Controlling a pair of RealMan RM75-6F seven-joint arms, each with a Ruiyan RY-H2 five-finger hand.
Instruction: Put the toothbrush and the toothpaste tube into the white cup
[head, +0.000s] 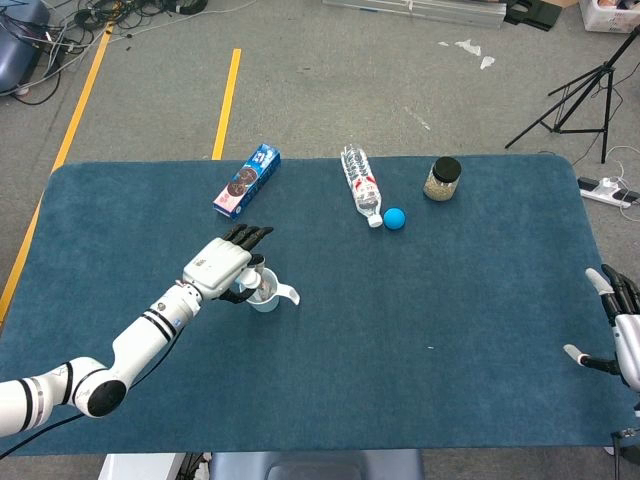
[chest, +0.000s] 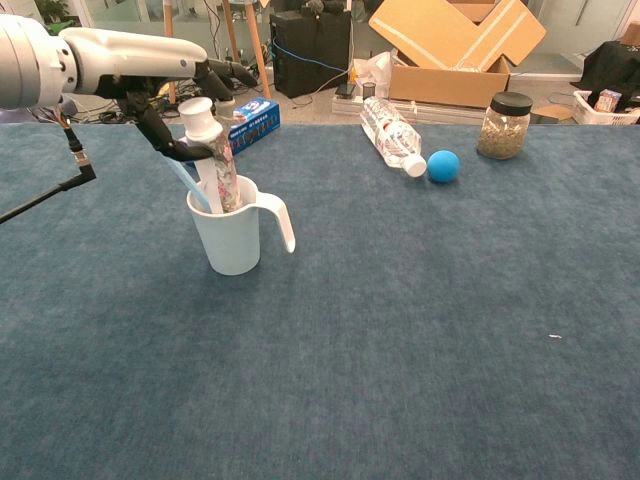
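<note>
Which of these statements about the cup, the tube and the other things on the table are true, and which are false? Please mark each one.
1. The toothpaste tube stands in the white cup, cap end up. True.
2. The toothbrush lies flat on the table beside the cup. False: it stands in the cup next to the tube.
3. The left hand is at the cap of the tube. True.
4. The blue ball sits inside the cup. False: it rests on the table near the cap of the lying water bottle.
5. The right hand holds the glass jar. False: it is at the right edge of the table, holding nothing, far from the jar.
</note>
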